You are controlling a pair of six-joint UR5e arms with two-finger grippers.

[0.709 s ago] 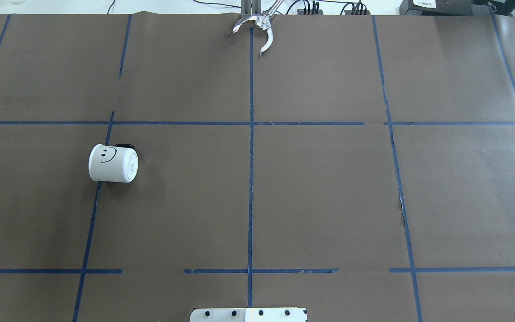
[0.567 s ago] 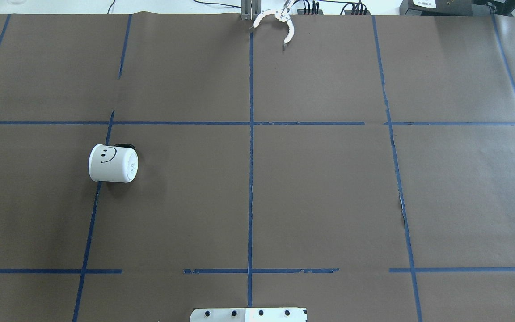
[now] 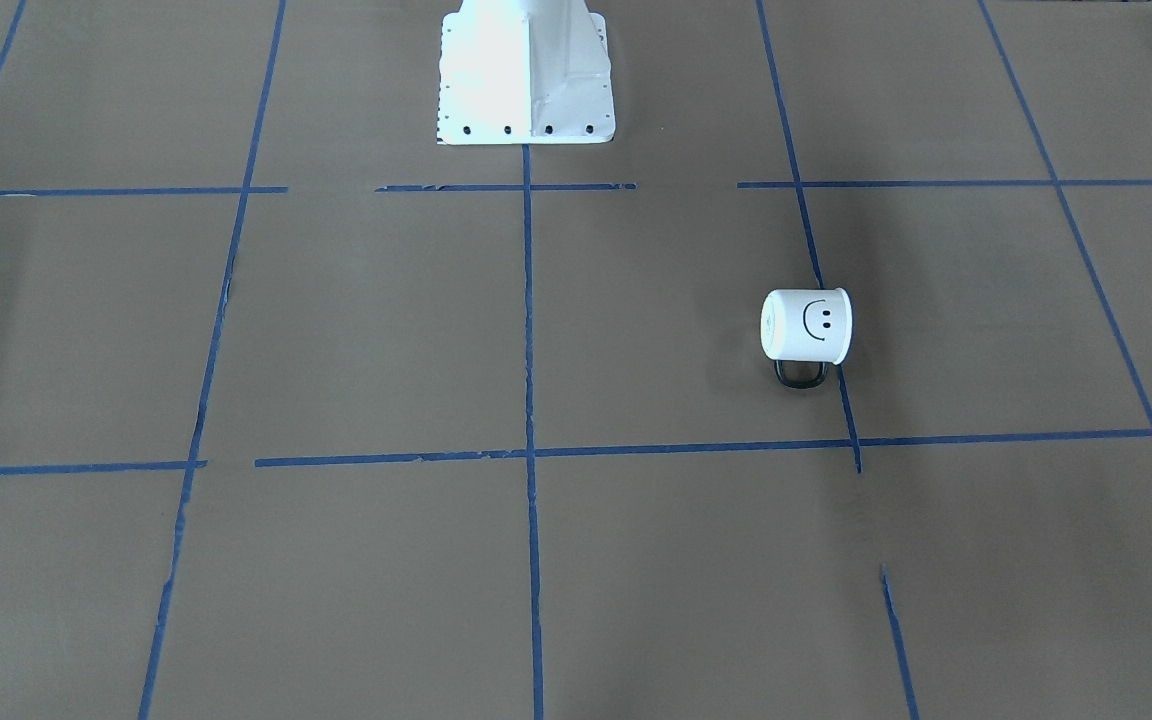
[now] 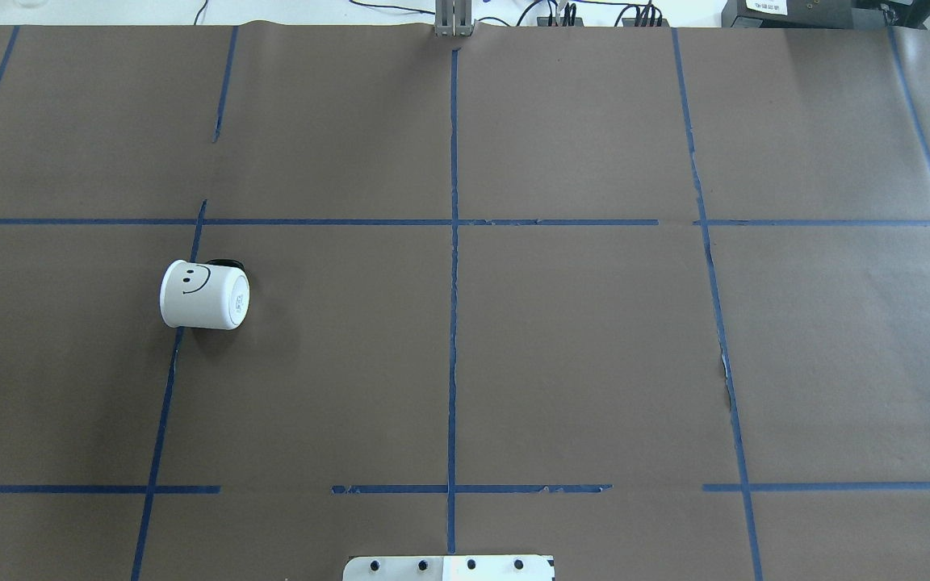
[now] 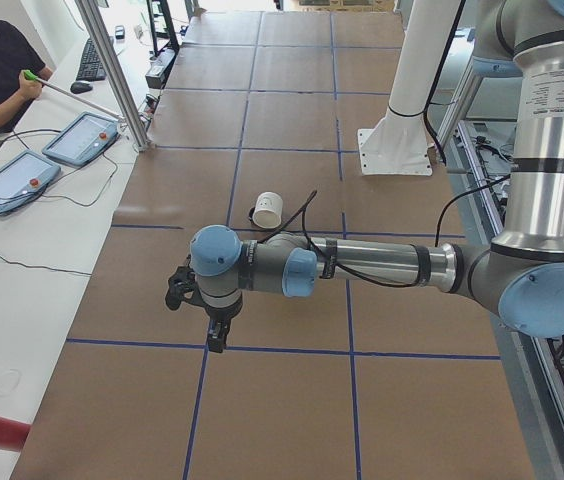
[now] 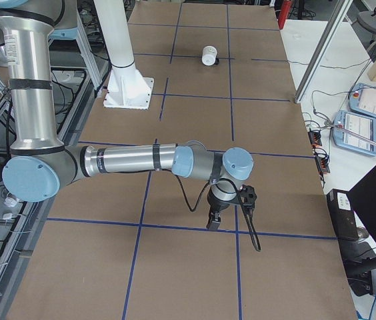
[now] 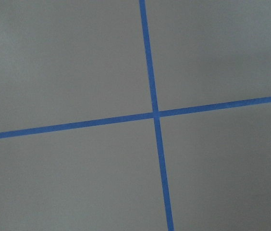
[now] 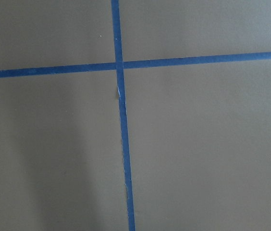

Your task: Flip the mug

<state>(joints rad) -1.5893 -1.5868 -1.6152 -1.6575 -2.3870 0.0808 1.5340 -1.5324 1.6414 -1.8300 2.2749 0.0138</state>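
The mug (image 4: 204, 294) lies on its side, middle left from overhead — left gripper (image 5: 217, 340) and right gripper (image 6: 213, 223) jaws: cannot tell.

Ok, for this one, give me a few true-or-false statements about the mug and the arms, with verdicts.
1. The mug lies on its side on the table. True.
2. The left pincer grips the mug's handle. False: it hangs over bare paper, well apart from the mug, and the right pincer is apart from it too.
3. The mug is on the robot's left half of the table. True.
4. The smiley face is pressed against the table. False: it faces upward and is plain in the overhead view.
5. The left wrist view shows the mug. False: it shows only brown paper and crossing blue tape.
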